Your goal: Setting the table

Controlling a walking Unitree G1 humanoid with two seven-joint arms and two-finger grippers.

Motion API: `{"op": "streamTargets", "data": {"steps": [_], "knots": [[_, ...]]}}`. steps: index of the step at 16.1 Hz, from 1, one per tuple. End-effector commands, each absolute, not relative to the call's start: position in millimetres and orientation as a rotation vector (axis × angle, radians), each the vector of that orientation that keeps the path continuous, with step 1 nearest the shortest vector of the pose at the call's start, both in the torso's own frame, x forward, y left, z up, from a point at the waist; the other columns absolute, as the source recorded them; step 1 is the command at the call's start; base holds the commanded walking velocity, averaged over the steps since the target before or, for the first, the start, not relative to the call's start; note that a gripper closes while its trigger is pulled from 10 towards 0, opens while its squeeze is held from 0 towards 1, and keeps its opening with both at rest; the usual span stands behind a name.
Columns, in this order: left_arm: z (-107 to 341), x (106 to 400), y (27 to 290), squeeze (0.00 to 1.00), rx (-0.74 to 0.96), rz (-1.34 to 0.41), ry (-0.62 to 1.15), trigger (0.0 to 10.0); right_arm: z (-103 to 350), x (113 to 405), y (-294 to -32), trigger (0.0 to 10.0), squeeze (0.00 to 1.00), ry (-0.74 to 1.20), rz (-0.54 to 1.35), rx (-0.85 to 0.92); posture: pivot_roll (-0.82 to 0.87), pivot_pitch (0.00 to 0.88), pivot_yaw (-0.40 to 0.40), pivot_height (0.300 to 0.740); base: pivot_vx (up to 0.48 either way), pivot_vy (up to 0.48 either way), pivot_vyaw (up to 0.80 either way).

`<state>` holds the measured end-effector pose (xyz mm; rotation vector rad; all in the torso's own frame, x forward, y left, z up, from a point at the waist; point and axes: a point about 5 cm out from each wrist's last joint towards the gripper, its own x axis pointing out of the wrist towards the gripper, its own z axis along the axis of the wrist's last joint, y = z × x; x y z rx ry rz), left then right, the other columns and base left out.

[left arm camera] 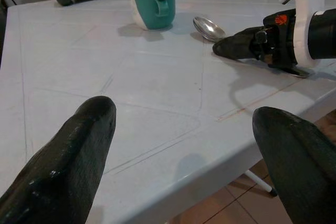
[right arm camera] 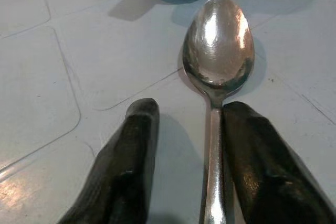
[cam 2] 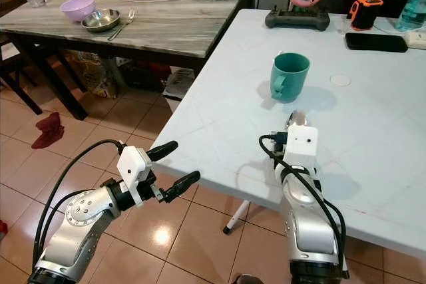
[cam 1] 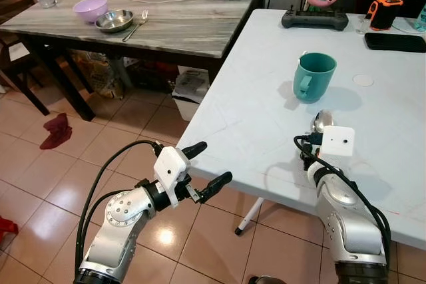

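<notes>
Steel spoon [right arm camera: 218, 51] lies between right claw [right arm camera: 191, 166] fingers – unclamped

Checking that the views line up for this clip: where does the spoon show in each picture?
Left eye view: spoon on the white table, just beyond the right gripper.
Right eye view: same place, near the green mug.
Left wrist view: spoon bowl beside the mug.
Right wrist view: handle between the right gripper's fingers.
Shared landmark: the green mug.
</notes>
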<state>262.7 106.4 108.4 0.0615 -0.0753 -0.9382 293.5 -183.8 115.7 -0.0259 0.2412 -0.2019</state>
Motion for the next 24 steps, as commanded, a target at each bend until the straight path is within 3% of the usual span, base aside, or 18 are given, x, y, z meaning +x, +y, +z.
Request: {"op": "streamTargets", "data": {"steps": [1,15,21,22,23,24], "knots": [[108,261,110,0.0,0.075,-0.94,-0.075,10.0,85,281,-188,0.0,0.0,0.402,-0.233,-0.009,-0.22,0.126,0.109,0.74,0.0,0.0,0.0],[114,260,109,0.0,0.075,-0.975,-0.082,10.0,73,275,-196,0.0,0.0,0.479,-0.29,0.042,-0.22,0.118,0.109,0.74,0.0,0.0,0.0],[111,284,124,0.0,0.096,-0.718,-0.056,10.0,97,285,-189,0.0,0.0,0.302,-0.271,0.095,-0.22,0.116,0.109,0.74,0.0,0.0,0.0],[110,288,129,0.0,0.077,-0.673,-0.042,10.0,112,288,-186,9.3,0.0,0.207,-0.24,0.086,-0.22,0.116,0.109,0.74,0.0,0.0,0.0],[109,290,131,0.0,0.056,-0.648,-0.037,10.0,117,288,-185,10.0,0.0,0.178,-0.231,0.081,-0.22,0.116,0.109,0.74,0.0,0.0,0.0],[110,293,132,0.0,0.03,-0.618,-0.038,10.0,122,289,-185,10.0,0.0,0.137,-0.229,0.078,-0.22,0.116,0.109,0.74,0.0,0.0,0.0]]}}
